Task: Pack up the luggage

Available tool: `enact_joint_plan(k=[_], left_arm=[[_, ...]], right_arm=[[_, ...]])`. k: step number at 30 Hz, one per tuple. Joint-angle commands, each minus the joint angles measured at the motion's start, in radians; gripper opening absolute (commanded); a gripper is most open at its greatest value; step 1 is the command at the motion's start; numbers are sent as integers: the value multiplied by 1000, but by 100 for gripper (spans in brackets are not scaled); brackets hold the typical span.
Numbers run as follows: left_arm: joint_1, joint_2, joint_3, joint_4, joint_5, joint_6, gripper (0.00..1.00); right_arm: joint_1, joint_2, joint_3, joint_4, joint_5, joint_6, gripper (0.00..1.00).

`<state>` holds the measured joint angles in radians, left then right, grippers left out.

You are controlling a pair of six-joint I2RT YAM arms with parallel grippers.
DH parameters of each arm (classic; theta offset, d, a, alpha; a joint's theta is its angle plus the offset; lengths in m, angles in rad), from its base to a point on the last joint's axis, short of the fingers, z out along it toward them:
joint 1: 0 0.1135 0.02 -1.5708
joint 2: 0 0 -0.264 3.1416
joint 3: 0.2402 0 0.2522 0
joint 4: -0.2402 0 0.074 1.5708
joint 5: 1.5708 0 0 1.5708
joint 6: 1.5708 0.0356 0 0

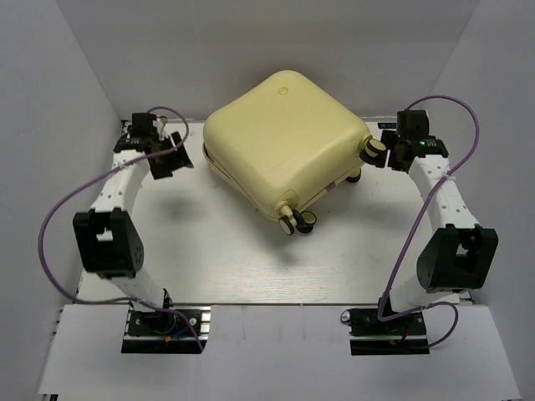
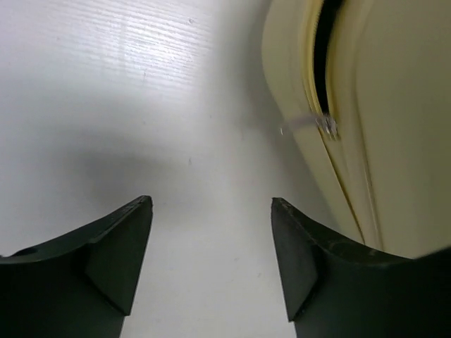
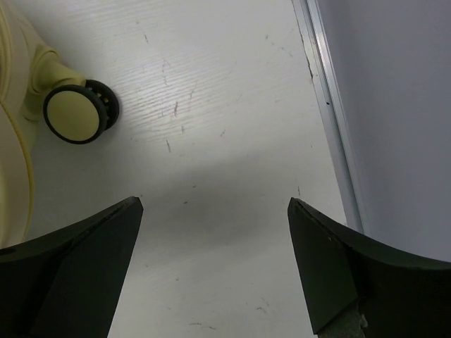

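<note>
White walls (image 1: 251,42) are closing in a pale counter (image 1: 217,259), where the yellow suitcase (image 1: 284,134) is lying flat with its lid down at the far middle. It is sitting on a diagonal, its wheeled end facing the near right, so its long axis seems to be running from there toward the far left. The left end effector (image 2: 211,204) is hovering just beside the suitcase's left flank, fingers spread and holding nothing. The zipper pull (image 2: 325,127) is hanging just ahead and to its right, with a dark gap showing in the seam beyond it, so the zipping looks unfinished. The right end effector (image 3: 215,204) is also gaping empty, near a wheel (image 3: 74,114) on the opposite side. Nothing is blocking the left arm's reach to the pull.
</note>
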<state>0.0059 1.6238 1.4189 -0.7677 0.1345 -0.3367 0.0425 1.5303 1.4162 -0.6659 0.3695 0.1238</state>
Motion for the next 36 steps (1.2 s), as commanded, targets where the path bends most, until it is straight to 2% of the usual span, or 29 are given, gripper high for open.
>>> enact_joint_plan(k=[1,3,5,7,10,13,15,16,17,19,20,21,23,24,26,28,30,33,36], left_arm=[[63,179,170,30,167,-16,76],[60,238,193,50,293,39,75],[51,258,158,148,351,73,75],[48,280,126,223,373,91,77],[54,315,166,232,419,88,78],[60,364,227,220,419,87,78],[66,395,268,228,399,77,77],[72,410,296,238,328,39,74],[81,424,313,243,303,25,70],[97,493,426,219,239,-36,57],[115,511,458,212,147,-56,53],[117,569,485,217,127,-89,51],[115,614,570,278,122,-123,51],[112,683,612,321,137,-131,56],[83,755,681,370,178,-140,59],[53,829,782,428,189,-140,61],[26,890,825,477,214,-136,62],[-1,921,778,609,307,-185,65],[-50,940,746,683,387,-208,64]], right_arm=[[22,-19,47,12,-2,-9,90],[14,40,113,6,51,-21,90],[8,141,209,8,52,-44,90],[0,227,356,5,43,-59,90],[-7,382,568,-8,26,-64,90],[-15,507,698,51,-77,-102,90],[-15,560,749,29,-70,-102,90],[-16,562,750,13,-48,-93,90],[-19,545,730,-20,-37,-64,90],[-30,489,588,-29,30,-15,90],[-32,441,546,-38,43,26,90],[-32,417,455,-41,54,63,90],[-73,295,305,-34,66,115,90],[-75,263,203,-9,65,164,90],[-82,156,28,11,16,194,90],[-82,98,-51,26,-15,206,90],[-75,80,-98,22,-58,208,89],[-78,88,-118,12,-72,212,89],[-84,113,-59,-42,73,160,89]])
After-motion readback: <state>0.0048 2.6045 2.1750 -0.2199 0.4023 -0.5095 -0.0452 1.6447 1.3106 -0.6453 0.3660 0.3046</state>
